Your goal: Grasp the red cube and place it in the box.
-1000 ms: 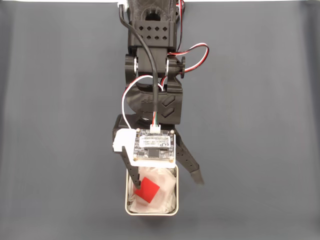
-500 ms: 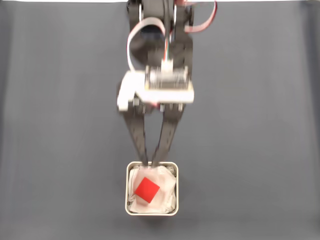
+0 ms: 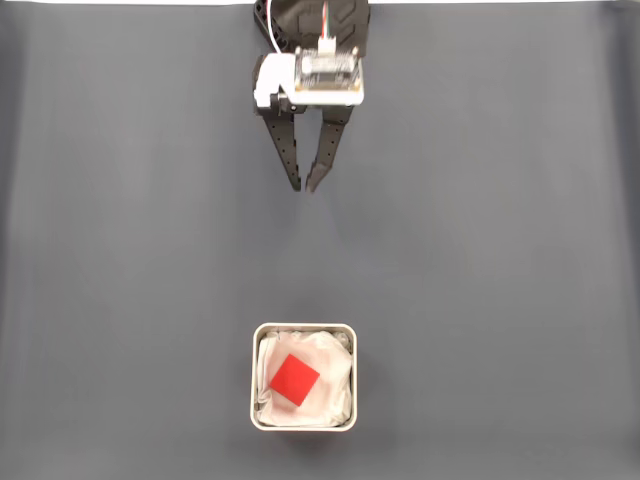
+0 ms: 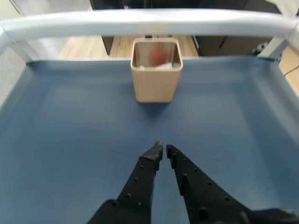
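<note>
The red cube (image 3: 295, 380) lies inside the box (image 3: 304, 420), on its white wrinkly lining, near the bottom of the fixed view. In the wrist view the box (image 4: 156, 85) stands upright far ahead, with a red glimpse of the cube (image 4: 157, 55) inside it. My gripper (image 3: 303, 186) is pulled back to the top of the fixed view, well away from the box. Its black fingers nearly touch at the tips and hold nothing. In the wrist view the gripper (image 4: 163, 150) hovers over bare mat.
A dark grey mat (image 3: 480, 250) covers the table. In the wrist view a pale metal rail (image 4: 149, 21) runs along the far edge behind the box. Open mat lies on every side of the box.
The arm has drawn back from the box toward the top of the fixed view. The fingers, spread a second ago, have come together. The cube stays in the box.
</note>
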Controlling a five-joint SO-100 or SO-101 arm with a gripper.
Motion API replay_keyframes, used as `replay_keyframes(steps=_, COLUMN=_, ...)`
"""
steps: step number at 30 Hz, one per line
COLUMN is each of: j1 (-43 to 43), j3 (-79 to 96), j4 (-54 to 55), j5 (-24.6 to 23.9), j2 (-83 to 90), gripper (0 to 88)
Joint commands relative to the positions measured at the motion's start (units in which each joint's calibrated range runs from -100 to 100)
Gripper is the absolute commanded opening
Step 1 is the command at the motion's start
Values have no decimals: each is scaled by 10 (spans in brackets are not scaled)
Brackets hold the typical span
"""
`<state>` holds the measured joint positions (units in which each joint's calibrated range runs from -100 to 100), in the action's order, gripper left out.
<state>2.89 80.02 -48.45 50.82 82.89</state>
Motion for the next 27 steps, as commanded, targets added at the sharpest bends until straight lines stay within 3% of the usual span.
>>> replay_keyframes(steps=1, j1=-1, j3=93, j4=-54, j5=-11, j2=90, gripper=0)
replay_keyframes(steps=14, j1=1, j3=198, j4=-236, j5=-16, j2=170, gripper=0)
replay_keyframes(steps=27, j1=1, j3=198, j4=-275, j5=-18, j2=170, gripper=2)
